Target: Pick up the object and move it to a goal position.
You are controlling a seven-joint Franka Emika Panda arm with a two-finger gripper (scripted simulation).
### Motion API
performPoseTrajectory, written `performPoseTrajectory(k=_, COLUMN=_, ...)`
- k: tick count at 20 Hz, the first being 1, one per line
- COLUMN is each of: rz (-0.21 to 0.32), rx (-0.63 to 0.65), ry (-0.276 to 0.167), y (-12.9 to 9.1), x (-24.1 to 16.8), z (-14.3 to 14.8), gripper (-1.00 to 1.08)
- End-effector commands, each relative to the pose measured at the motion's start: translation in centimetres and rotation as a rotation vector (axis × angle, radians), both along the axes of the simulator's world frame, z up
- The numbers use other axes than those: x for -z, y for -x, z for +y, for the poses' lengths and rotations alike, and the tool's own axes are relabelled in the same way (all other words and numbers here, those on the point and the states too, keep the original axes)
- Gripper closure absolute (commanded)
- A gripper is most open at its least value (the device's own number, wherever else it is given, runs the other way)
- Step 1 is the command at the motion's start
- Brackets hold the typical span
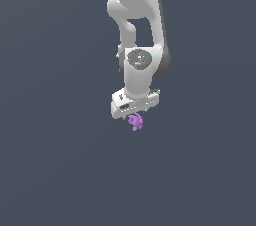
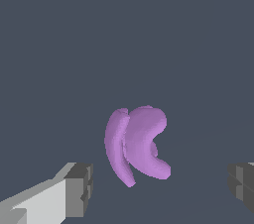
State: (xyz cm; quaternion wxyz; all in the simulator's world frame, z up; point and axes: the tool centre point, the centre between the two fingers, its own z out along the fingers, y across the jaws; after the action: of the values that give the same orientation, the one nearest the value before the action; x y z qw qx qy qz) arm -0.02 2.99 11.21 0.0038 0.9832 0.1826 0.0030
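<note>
Tool (image 1: 134, 111): fingers not visible in the exterior view, hidden behind the white hand body. In the wrist view both fingers (image 2: 78, 190) are cut by the picture's edge; the left shows white behind its grey tip, the right only grey.

Purple object (image 1: 135, 121): upper part hidden by the tool in the exterior view, prongs too small to count; contact with the fingers possibly absent, cannot tell.

Arm (image 1: 134, 0): cut off at the exterior view's top edge.

Purple object (image 2: 136, 144) sits centre of wrist view: two curved, crescent-like lobes side by side, smooth and lumpy, on plain dark grey surface (image 2: 124, 34). Gripper (image 2: 161, 191) spread wide, jaws well apart. One dark grey fingertip pad (image 2: 79, 190) on a white finger, the other pad at the frame edge. Object lies between the pads, touching neither. No worktop edges visible.
</note>
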Motion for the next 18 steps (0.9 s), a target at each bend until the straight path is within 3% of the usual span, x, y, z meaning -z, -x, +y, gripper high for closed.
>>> performPoseTrajectory(k=1, rz=0.003, rx=-0.042, ry=-0.003, y=0.2, x=0.8, z=0.6, gripper=-0.92)
performPoseTrajectory(k=12, rz=0.008, rx=-0.082, ry=-0.006, y=0.5, x=2.0, z=1.1, gripper=-0.92)
performPoseTrajectory(k=18, rz=0.008, rx=-0.085, ry=-0.006, y=0.6, x=4.7, z=1.2, gripper=-0.92)
